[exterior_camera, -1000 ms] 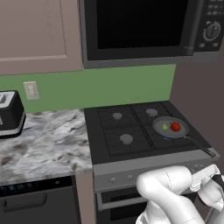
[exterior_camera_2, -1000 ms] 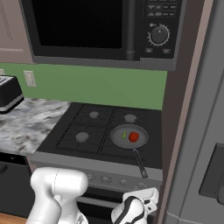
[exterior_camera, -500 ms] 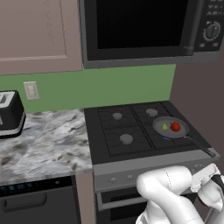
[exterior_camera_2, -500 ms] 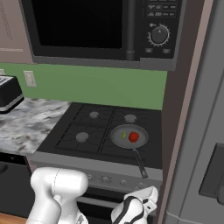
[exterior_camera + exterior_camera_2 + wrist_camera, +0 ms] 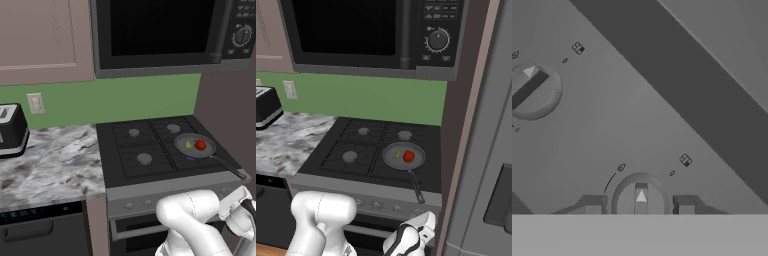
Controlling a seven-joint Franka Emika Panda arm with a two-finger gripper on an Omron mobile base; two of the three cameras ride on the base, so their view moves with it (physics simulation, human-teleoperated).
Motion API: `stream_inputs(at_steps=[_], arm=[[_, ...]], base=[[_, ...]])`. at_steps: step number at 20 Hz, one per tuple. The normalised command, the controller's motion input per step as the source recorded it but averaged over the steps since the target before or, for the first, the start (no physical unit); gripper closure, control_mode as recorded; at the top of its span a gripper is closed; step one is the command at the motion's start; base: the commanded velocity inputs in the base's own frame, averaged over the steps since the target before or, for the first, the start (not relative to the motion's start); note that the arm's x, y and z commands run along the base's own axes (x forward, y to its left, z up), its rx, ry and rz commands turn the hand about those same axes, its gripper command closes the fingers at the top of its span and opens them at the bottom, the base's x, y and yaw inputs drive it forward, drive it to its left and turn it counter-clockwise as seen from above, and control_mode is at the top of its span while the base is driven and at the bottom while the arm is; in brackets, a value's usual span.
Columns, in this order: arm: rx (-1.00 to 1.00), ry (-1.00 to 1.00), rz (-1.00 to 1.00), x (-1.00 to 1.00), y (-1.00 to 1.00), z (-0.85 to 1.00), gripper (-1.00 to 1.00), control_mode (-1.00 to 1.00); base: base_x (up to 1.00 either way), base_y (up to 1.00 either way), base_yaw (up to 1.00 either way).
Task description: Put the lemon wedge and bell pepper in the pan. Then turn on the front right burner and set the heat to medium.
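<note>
Simulated kitchen, stove seen from the mobile base. The pan sits on the front right burner of the black cooktop, its long dark handle running toward the front edge of the stove. Inside the pan lie the bell pepper, red and rounded, and the lemon wedge, a small yellow-green sliver just beside it on the left; the two are close together, though whether they touch cannot be told at this size. A faint blue glint shows under the pan's near rim in the left base view, possibly flame.

The white arm bends low in front of the stove, and the gripper faces the grey control panel below the cooktop. In the hand view a round control knob with a white pointer mark lies directly between the two dark fingertips, one tip on each side of it. The fingers stand apart about as wide as the knob; the tips appear to bracket its edge, but contact with it is not clear from this angle. A second knob, with a dark bar across its face, lies well apart toward the upper left of that view.

Surroundings: a microwave hangs above the stove, a marbled countertop lies to its left, and a toaster stands at the counter's far left.
</note>
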Motion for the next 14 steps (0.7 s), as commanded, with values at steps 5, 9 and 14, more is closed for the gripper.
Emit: stream_inputs(at_steps=[5, 9, 14], arm=[[-0.13, 0.0, 0.0, 0.0, -0.07, 0.0, 1.0, -1.0], [-0.14, 0.0, 0.0, 0.0, -0.06, 0.0, 1.0, -1.0], [-0.13, 0.0, 0.0, 0.0, -0.05, 0.0, 1.0, -1.0]], base=[[0.0, 0.0, 0.0], [0.0, 0.0, 0.0], [0.0, 0.0, 0.0]])
